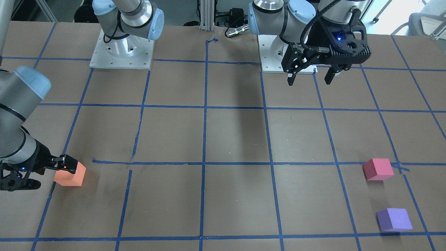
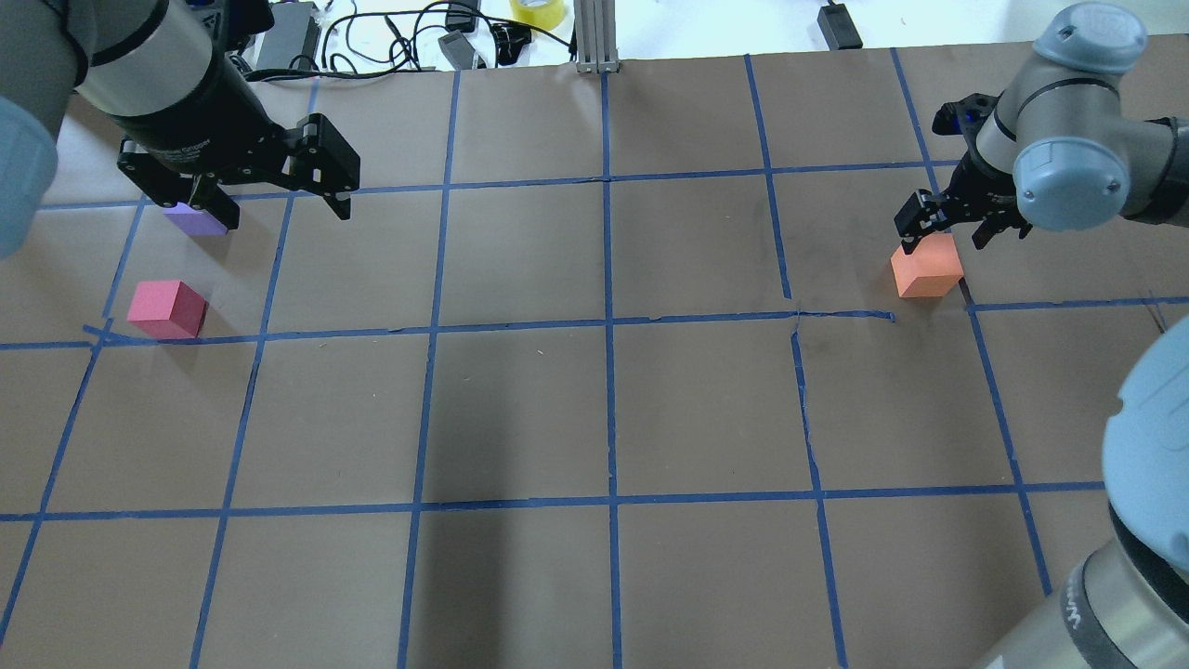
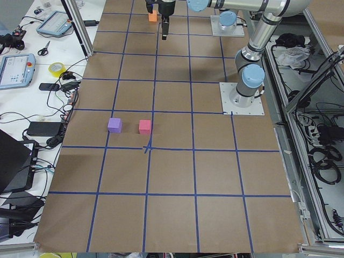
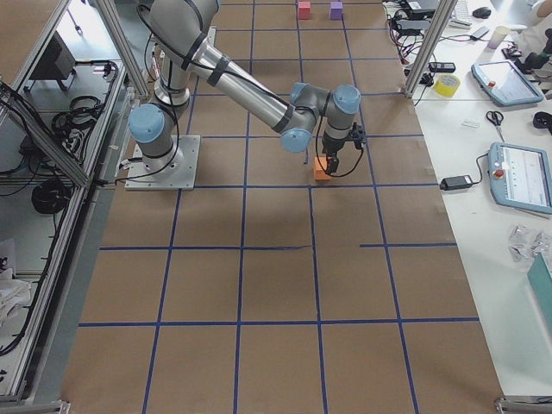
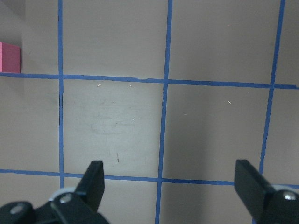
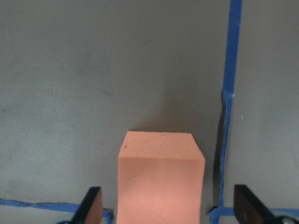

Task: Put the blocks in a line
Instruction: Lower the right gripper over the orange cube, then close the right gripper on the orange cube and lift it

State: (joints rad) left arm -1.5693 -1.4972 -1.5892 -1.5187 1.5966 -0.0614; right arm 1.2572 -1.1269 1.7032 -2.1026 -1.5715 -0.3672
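Observation:
The orange block (image 1: 70, 175) lies near the table's far right side and also shows in the overhead view (image 2: 926, 269). My right gripper (image 1: 55, 177) is open and low around it; in the right wrist view (image 6: 168, 210) the orange block (image 6: 161, 177) sits between the spread fingers, with gaps on both sides. The pinkish-red block (image 2: 167, 308) and the purple block (image 1: 394, 219) lie close together on the left side. My left gripper (image 2: 279, 200) is open and empty, held high above the table. It partly hides the purple block (image 2: 195, 221) in the overhead view.
The brown table (image 2: 604, 418) carries a grid of blue tape. The two arm bases (image 1: 122, 48) stand at the robot's edge. Cables, a tape roll and tablets lie beyond the far edge (image 4: 509, 86). The pinkish-red block (image 5: 9, 57) shows at the left wrist view's left edge.

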